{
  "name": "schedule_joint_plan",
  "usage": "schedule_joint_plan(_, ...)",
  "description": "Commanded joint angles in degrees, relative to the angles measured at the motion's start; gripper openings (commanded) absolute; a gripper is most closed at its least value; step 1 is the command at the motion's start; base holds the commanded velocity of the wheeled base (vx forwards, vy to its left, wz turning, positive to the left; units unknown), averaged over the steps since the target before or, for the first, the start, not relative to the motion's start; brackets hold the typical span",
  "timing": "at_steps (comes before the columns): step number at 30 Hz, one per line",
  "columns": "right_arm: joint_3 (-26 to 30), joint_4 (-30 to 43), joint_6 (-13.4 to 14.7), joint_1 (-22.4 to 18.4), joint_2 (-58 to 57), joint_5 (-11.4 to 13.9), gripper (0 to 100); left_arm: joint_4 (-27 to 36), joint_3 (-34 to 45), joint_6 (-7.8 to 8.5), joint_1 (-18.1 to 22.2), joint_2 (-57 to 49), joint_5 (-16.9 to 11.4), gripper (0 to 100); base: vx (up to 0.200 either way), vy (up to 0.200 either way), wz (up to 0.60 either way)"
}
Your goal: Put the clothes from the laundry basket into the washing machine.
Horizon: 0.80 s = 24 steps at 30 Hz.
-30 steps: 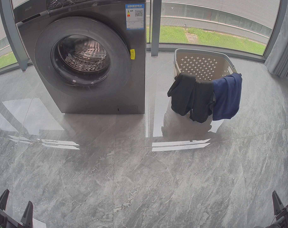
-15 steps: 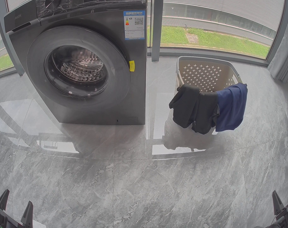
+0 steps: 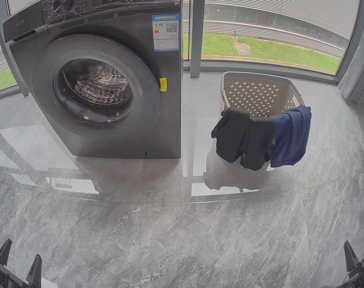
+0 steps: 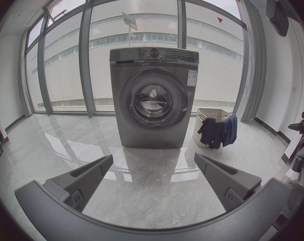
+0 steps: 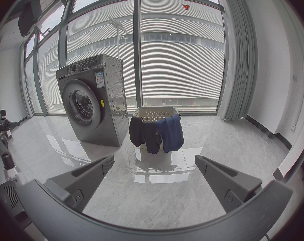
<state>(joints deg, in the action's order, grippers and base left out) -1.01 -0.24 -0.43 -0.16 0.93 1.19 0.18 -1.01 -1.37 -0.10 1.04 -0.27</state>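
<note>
Draping laundry basket (image 3: 255,88) — clothes (image 3: 262,139); washing machine door (image 3: 94,89) shut; left gripper (image 4: 152,157), right gripper (image 5: 154,158) wide.

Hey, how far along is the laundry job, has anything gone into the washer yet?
Nothing looks done: the black clothes and the blue garment hang over the front rim of the laundry basket. Nothing is in hand: the left gripper and right gripper are low, far from the basket, jaws open and empty. Left: everything, and the door of the washing machine looks shut, so it likely needs opening first.
</note>
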Motion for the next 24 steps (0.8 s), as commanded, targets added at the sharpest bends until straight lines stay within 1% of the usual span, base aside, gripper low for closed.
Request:
schedule_joint_plan(1,1.0,0.0,0.0,0.0,-0.4,0.0,100,0.0,0.8,-0.04,0.0,-0.7,0.0,100,0.000,-0.200,0.00)
schedule_joint_plan(20,1.0,0.0,0.0,0.1,-0.4,0.0,100,0.0,0.8,-0.04,0.0,-0.7,0.0,100,0.000,-0.200,0.00)
schedule_joint_plan(24,1.0,0.0,0.0,0.1,-0.4,0.0,100,0.0,0.8,-0.13,0.0,-0.7,0.0,100,0.000,0.000,0.00)
